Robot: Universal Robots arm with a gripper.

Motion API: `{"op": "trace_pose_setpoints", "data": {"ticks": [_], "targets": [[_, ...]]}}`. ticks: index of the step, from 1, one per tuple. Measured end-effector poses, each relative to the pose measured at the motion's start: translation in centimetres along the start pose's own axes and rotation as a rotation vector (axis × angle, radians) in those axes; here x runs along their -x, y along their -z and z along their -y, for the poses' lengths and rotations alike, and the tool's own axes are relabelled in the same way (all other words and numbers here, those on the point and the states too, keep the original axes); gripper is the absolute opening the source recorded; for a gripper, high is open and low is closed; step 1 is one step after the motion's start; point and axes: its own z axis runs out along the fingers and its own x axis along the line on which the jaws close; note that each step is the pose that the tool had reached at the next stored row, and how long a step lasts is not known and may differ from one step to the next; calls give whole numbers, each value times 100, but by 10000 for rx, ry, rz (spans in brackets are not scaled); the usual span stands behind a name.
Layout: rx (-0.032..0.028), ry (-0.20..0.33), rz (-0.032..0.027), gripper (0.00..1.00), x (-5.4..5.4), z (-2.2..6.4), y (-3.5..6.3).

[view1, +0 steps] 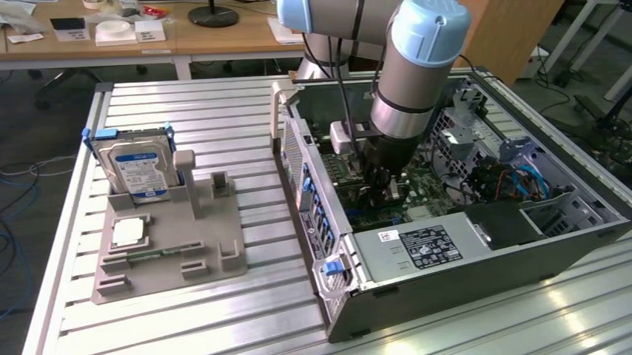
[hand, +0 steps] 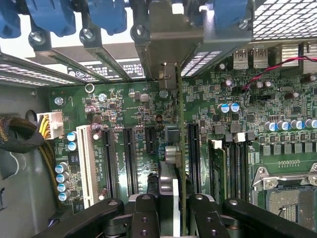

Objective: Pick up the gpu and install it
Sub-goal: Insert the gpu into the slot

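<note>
Gpu is clamped edge-on in the gripper, poised over the motherboard slots; keep it square and press down evenly.

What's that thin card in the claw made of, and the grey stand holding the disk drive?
The gpu, held edge-on in the claw, looks like green fibreglass circuit board with a matte silvery metal bracket at its end. The grey stand looks like matte plastic, possibly printed: uniform dull grey, blocky moulded posts. The hard drive it holds appears metal-cased with a glossy paper label.
</note>
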Motion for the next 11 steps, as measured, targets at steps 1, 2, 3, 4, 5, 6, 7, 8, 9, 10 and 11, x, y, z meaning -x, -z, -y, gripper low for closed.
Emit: {"op": "trace_pose_setpoints", "data": {"ticks": [1, 2, 3, 4, 5, 6, 7, 8, 9, 10, 11], "targets": [[0, 32, 2, 28, 1, 0, -1], [1, 66, 4, 28, 4, 0, -1], [1, 106, 4, 28, 6, 0, -1], [3, 156, 3, 28, 8, -1, 0], [4, 204, 3, 28, 10, 0, 0], [5, 243, 3, 28, 10, -1, 0], [6, 262, 2, 28, 11, -1, 0], [6, 269, 3, 28, 11, -1, 0], [6, 273, 3, 28, 12, -1, 0], [6, 278, 3, 28, 12, -1, 0], [6, 283, 3, 28, 13, -1, 0]]}}
